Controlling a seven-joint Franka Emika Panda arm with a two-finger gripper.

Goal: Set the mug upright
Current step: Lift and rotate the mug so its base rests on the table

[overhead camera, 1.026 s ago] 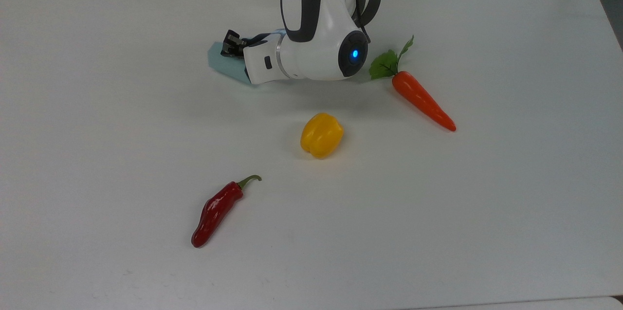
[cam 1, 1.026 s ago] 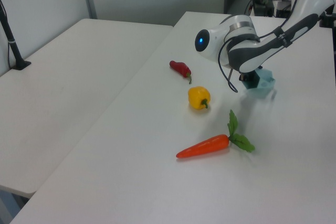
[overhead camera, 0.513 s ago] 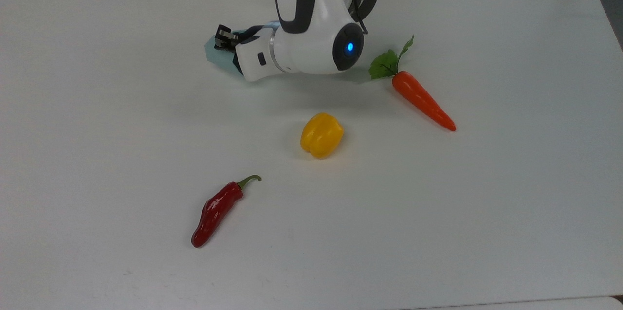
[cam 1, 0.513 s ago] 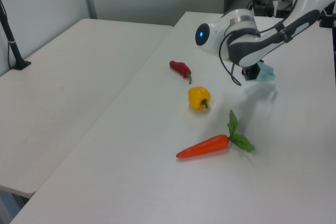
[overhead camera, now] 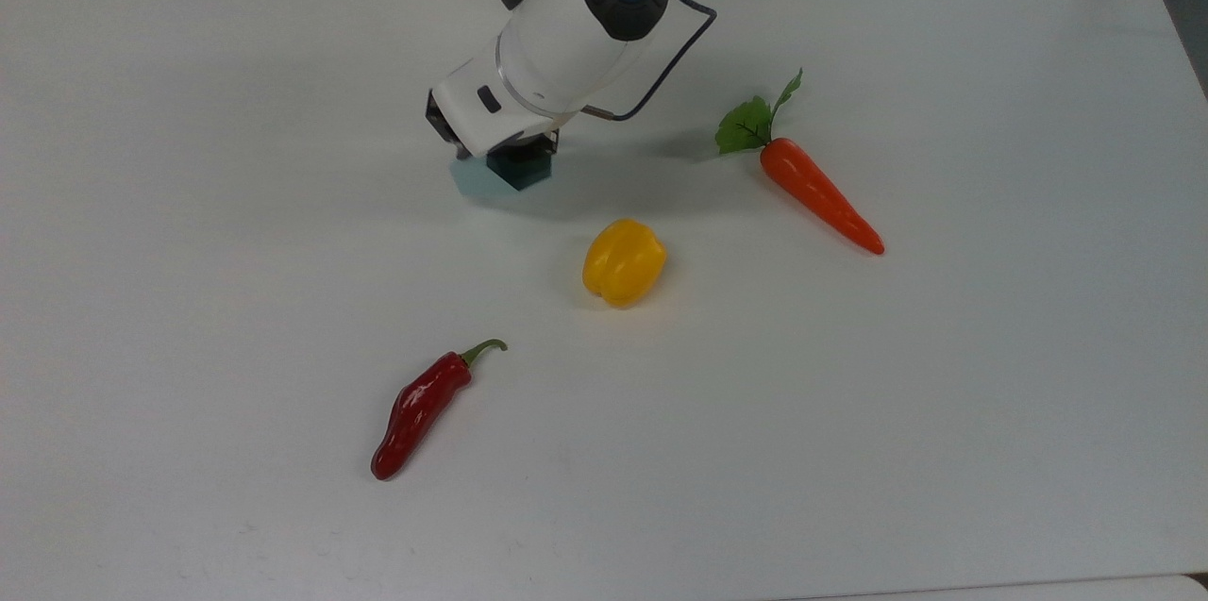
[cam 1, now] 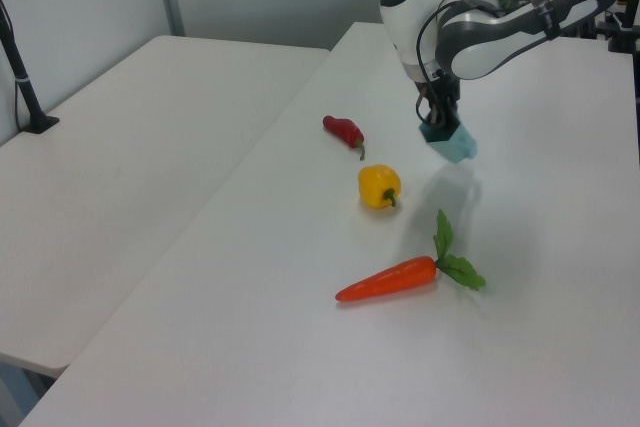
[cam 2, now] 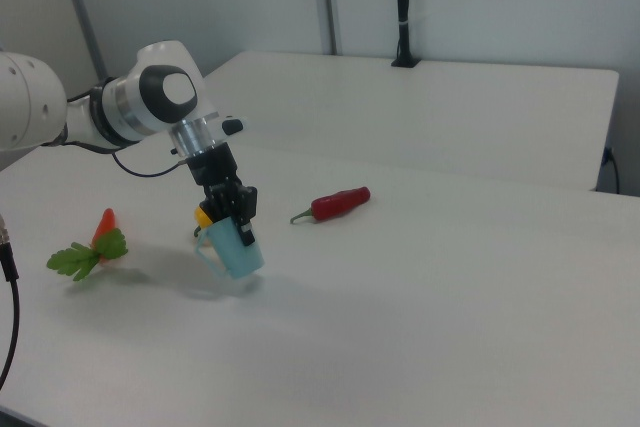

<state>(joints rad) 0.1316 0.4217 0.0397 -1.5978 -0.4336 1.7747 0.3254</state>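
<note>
The mug (overhead camera: pixel 471 179) is a pale blue-teal faceted cup. It hangs just above the white table, tilted, with its open end up under the wrist. My gripper (overhead camera: pixel 516 156) is shut on its rim from above. In the left view the mug (cam 1: pixel 455 143) dangles below the gripper (cam 1: pixel 438 123), with its shadow on the table underneath. In the right view the mug (cam 2: pixel 236 249) leans with its base toward the right view's right, its handle facing the right view's left, and the gripper (cam 2: pixel 232 207) pinches its top edge.
A yellow pepper (overhead camera: pixel 623 261) lies just in front of the mug in the top view. An orange carrot (overhead camera: pixel 819 195) with green leaves lies to the top view's right, and a red chili (overhead camera: pixel 420 408) toward the near left. The white table (overhead camera: pixel 944 393) stretches wide around them.
The wrist has turned a little to point more steeply down. The mug hangs a little more upright, lifted and carried a little toward the yellow pepper.
</note>
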